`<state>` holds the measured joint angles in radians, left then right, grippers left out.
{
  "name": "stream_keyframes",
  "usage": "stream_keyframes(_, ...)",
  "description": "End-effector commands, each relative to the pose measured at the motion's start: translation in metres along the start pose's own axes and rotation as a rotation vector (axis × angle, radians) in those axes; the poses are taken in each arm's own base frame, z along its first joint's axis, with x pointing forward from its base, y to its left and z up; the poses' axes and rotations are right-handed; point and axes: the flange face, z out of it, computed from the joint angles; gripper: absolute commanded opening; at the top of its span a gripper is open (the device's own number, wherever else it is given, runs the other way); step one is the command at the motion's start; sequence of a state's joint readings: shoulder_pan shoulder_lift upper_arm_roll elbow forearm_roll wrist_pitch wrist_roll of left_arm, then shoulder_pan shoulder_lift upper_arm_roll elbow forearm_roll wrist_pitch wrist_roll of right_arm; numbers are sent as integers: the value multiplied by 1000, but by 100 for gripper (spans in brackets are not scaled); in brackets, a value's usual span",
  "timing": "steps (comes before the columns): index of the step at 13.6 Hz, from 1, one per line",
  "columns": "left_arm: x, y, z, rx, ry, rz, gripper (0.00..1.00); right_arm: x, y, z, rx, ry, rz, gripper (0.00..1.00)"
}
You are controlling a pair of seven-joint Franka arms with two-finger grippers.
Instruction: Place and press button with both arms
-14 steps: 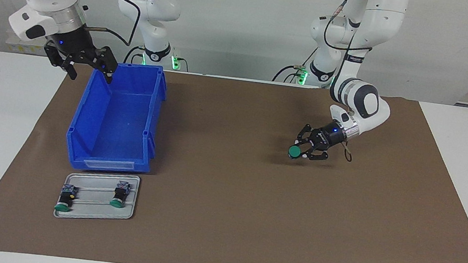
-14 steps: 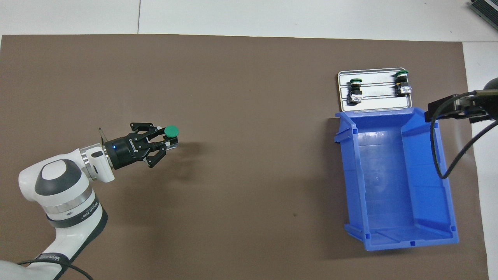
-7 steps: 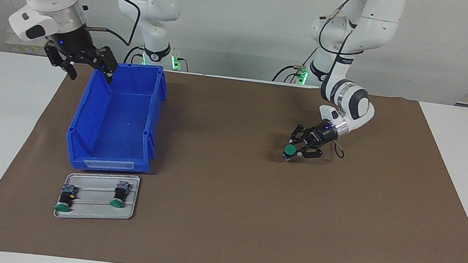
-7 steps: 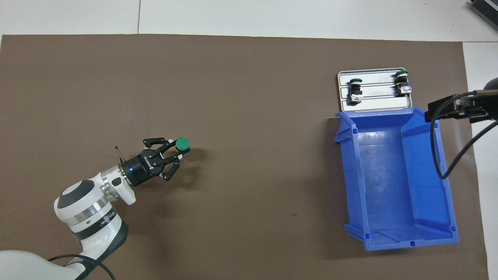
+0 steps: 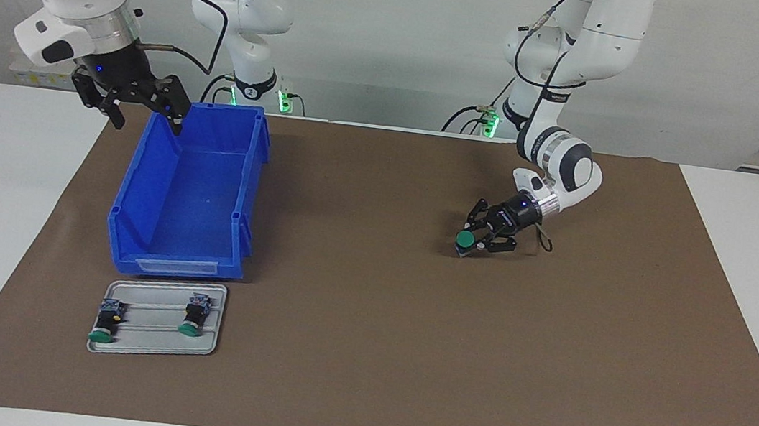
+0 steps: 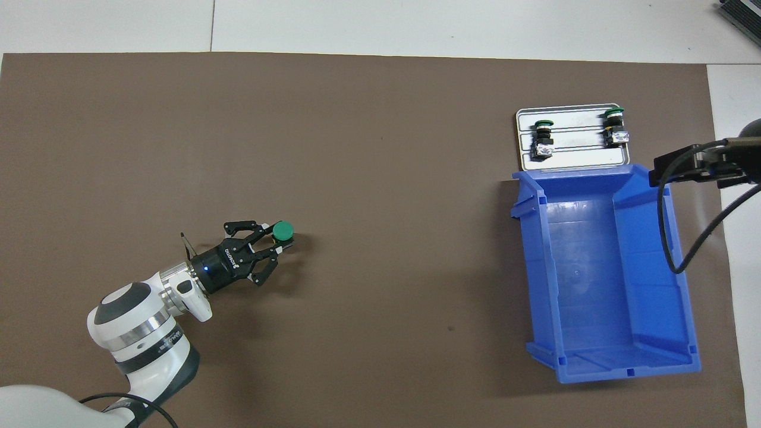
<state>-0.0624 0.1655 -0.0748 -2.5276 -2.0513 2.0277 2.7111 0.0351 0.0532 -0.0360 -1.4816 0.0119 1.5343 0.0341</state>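
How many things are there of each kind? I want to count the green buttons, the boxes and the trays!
Green buttons: 3, one in the left claw, namely the button, and two on the tray, button one and button two.
Blue bins: 1, the blue bin.
Metal trays: 1, the tray.
Total: 5 things.
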Motion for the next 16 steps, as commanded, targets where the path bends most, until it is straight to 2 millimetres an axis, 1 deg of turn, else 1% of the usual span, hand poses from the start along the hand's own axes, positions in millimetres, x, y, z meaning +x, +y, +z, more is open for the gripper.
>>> stream_keyframes(1, 2, 3, -3, 23, -6, 37, 25, -5, 2, -1, 9, 7, -18, 99)
stream_keyframes(2, 2, 4, -3, 22, -9, 35, 35, -5, 2, -1, 9, 7, -20, 99)
stream_keyframes(6, 0, 6, -4, 19, -15, 25, 49, -5, 2, -1, 9, 7, -20, 99)
stream_keyframes(10, -3, 8, -6, 9, -25, 1, 56, -5, 2, -1, 9, 7, -18, 99)
stream_keyframes(12, -4, 7, -10, -18, -41, -8, 56, -5, 2, -1, 9, 7, -20, 99)
stream_keyframes(16, -9, 16, -9, -39, -55, -81, 56, -5, 2, -1, 9, 7, -18, 99)
